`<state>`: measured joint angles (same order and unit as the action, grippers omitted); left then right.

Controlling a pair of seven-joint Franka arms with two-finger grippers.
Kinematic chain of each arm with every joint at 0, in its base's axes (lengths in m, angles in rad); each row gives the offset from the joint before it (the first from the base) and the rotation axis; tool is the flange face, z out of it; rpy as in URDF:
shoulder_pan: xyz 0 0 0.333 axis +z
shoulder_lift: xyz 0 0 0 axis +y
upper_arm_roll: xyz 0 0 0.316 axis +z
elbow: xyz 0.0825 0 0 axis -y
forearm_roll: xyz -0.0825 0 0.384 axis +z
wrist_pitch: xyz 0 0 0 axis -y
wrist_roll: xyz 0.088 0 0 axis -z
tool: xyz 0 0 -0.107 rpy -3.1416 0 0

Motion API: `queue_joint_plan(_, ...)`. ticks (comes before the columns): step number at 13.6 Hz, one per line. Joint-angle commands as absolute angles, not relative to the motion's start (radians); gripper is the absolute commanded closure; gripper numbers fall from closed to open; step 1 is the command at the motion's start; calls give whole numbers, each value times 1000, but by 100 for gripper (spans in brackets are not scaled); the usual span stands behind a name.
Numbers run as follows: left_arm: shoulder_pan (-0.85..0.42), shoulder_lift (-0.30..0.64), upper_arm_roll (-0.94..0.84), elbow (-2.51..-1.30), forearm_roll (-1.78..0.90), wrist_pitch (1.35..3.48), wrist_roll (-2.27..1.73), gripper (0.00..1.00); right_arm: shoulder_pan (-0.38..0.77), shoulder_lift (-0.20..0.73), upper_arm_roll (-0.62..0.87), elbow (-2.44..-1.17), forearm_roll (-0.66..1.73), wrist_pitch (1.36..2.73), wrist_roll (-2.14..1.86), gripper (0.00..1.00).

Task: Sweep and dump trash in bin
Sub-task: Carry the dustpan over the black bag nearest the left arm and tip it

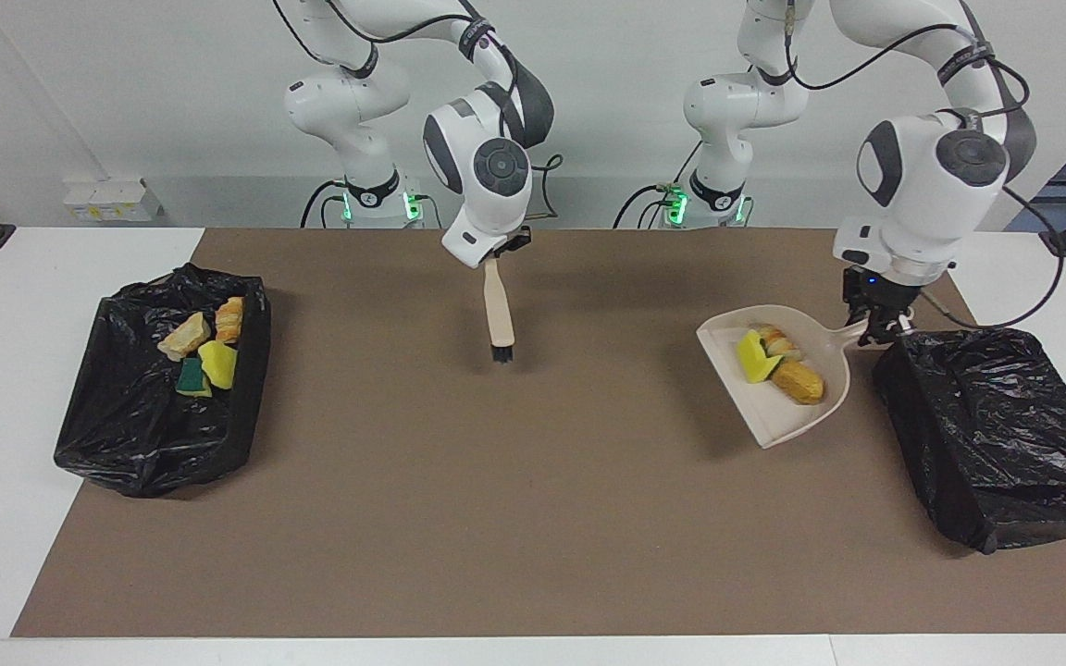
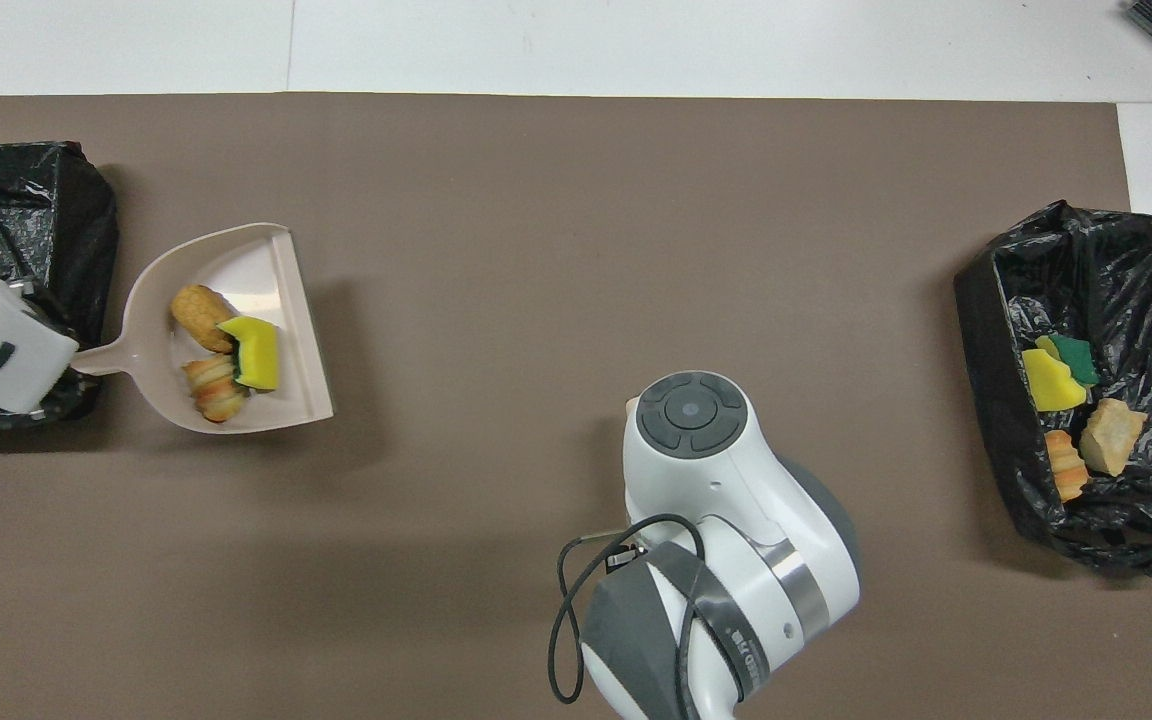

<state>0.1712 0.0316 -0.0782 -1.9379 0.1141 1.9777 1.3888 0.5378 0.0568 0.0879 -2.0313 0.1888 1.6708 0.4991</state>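
My left gripper (image 1: 877,330) is shut on the handle of the beige dustpan (image 1: 778,388), which hangs tilted well above the mat beside the black-bagged bin (image 1: 996,430) at the left arm's end. In the pan (image 2: 236,275) lies trash: a yellow sponge piece (image 1: 755,356) (image 2: 254,350) and two brown bread lumps (image 1: 799,381) (image 2: 196,312). My right gripper (image 1: 496,252) is shut on the beige brush (image 1: 500,310), which hangs bristles down over the mat's middle, nearer the robots. The right arm's wrist covers the brush in the overhead view.
A second black-bagged bin (image 1: 163,407) (image 2: 1116,300) stands at the right arm's end and holds more trash: yellow and green sponge pieces (image 1: 209,365) and bread lumps (image 1: 186,335). The brown mat (image 1: 496,518) covers the table's middle.
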Motion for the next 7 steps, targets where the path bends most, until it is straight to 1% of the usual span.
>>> queue_joint_plan(1, 331, 121, -94, -1804, 43, 1977, 1556, 100, 599, 23, 89, -2080, 245, 1727, 605, 100)
queue_joint_plan(4, 454, 239, -95, -1630, 46, 1965, 1672, 100, 701, 87, 89, -2080, 271, 1813, 718, 100)
queue_joint_plan(6, 533, 305, -97, -1521, 51, 1953, 1727, 100, 716, 100, 91, -2080, 296, 1835, 738, 100)
queue_joint_plan(7, 557, 327, -95, -1476, 52, 1953, 1765, 100, 745, 101, 91, -2082, 299, 1836, 735, 100)
